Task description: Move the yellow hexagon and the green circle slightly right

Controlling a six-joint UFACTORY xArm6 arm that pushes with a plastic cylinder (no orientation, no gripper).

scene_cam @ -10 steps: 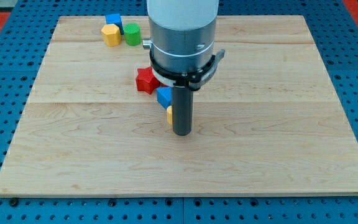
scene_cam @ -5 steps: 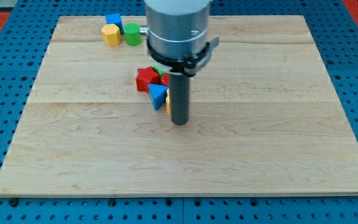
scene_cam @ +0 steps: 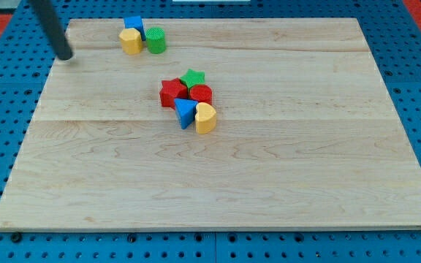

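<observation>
Near the view's top left corner of the worktop (scene_cam: pixel 327 168), my tip (scene_cam: pixel 65 55), still moving, is left of the yellow hexagon (scene_cam: pixel 130 41), well apart from it and touching no block, seemingly lined up for a rightward shove; no fingers on this rod, so nothing released or clenched to report. Just right of the hexagon and touching it, the green circle (scene_cam: pixel 156 40), with a blue cube (scene_cam: pixel 134 25) tucked behind, so probably a single push for both. Mid-board, a separate huddle: red star (scene_cam: pixel 172 93), green star (scene_cam: pixel 192 77), red block (scene_cam: pixel 201 93), blue triangle (scene_cam: pixel 184 112), yellow heart-like block (scene_cam: pixel 205 117).
</observation>
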